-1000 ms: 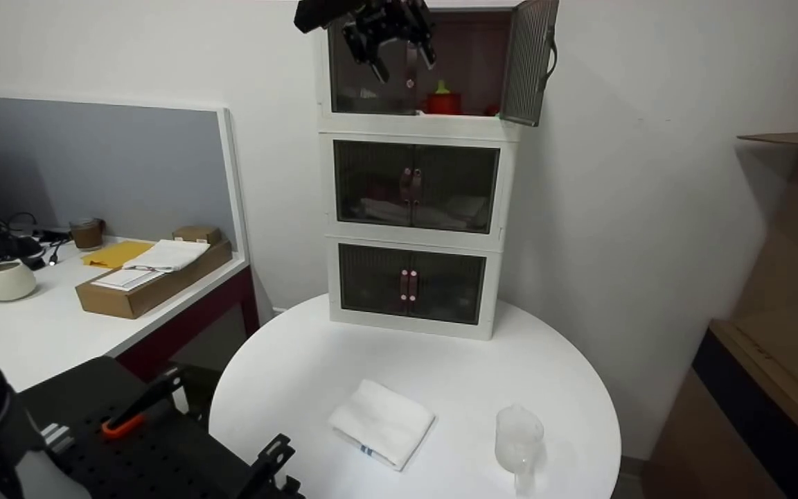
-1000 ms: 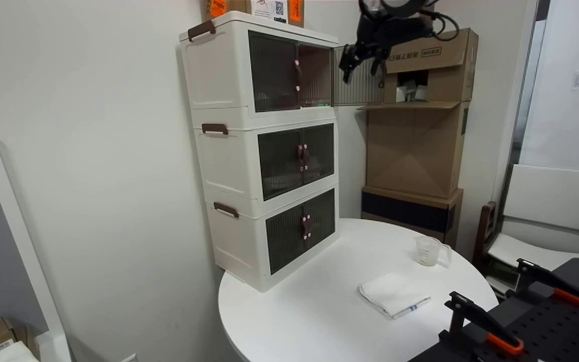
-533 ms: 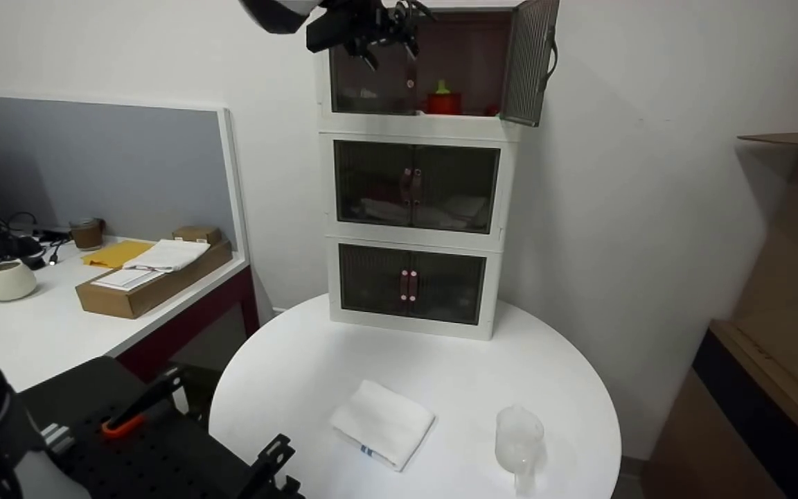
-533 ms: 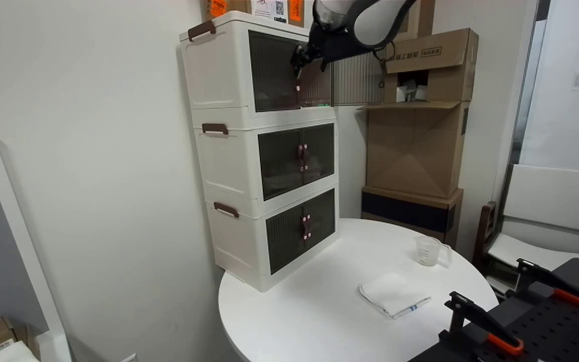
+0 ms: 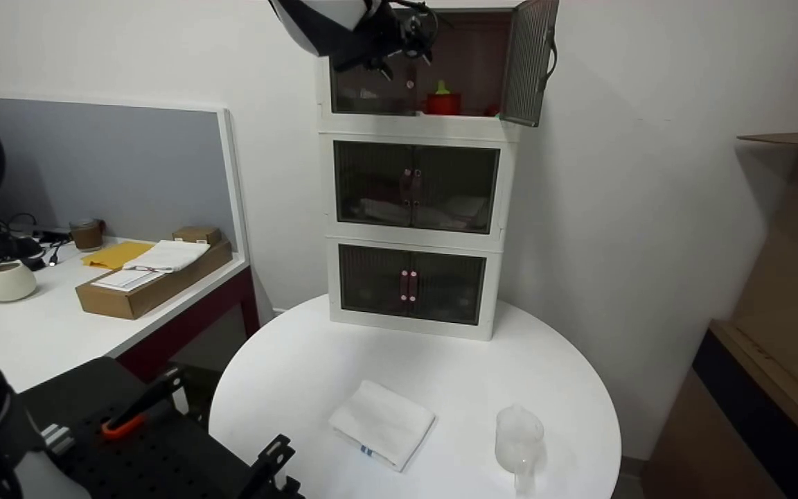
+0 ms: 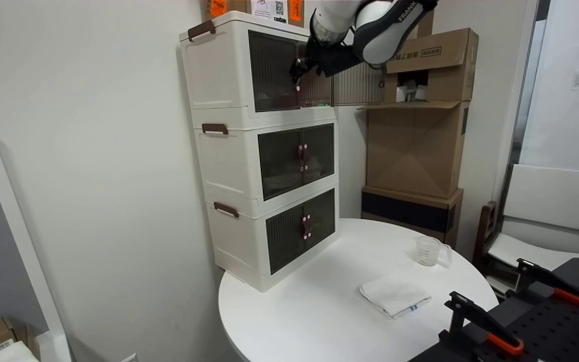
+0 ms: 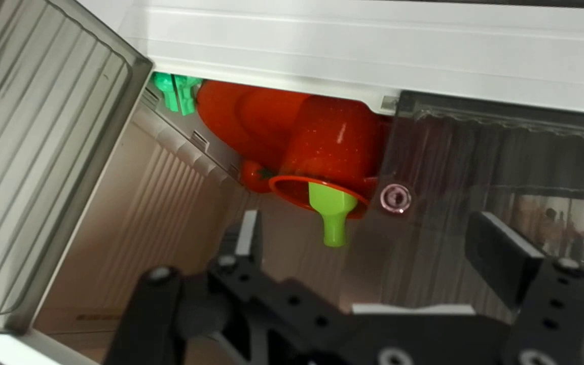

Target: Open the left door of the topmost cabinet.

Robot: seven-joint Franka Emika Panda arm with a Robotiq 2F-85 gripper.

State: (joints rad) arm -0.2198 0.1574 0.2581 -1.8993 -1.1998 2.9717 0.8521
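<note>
The left door (image 6: 273,70) is closed in the topmost cabinet (image 6: 214,70) of three stacked white units, filling the left half of its front. It is a dark, ribbed, see-through panel standing upright, long axis vertical, its face turned out over the round white table (image 5: 454,378). Its brown strap handle (image 6: 298,88) runs up and down along the free edge; the wrist view, where the scene stands upside down, gives the pink lower rivet (image 7: 396,198) close up.

The gripper (image 7: 370,228) hangs in front of that edge, fingers spread wide and clasping nothing; whether a finger touches the handle cannot be told. A second ago it appeared before the right door (image 5: 529,62) in an exterior view; now, in that view, it covers the upper part of the handle, and it sits slightly lower than half a second ago. Both doors stand as they did, the right one swung wide.

Inside, a red cup (image 7: 340,144) with a lime-green utensil handle (image 7: 334,218) rising from it shows in the wrist view and in an exterior view; the wrist view plainly adds a red plate (image 7: 251,114), a small tomato (image 7: 254,176) and mint-green pieces (image 7: 170,91).

Beneath sit the middle cabinet (image 6: 230,166) and bottom cabinet (image 6: 236,244), closed; on the table, a folded white towel (image 5: 383,423) and a clear measuring cup (image 6: 427,250).
</note>
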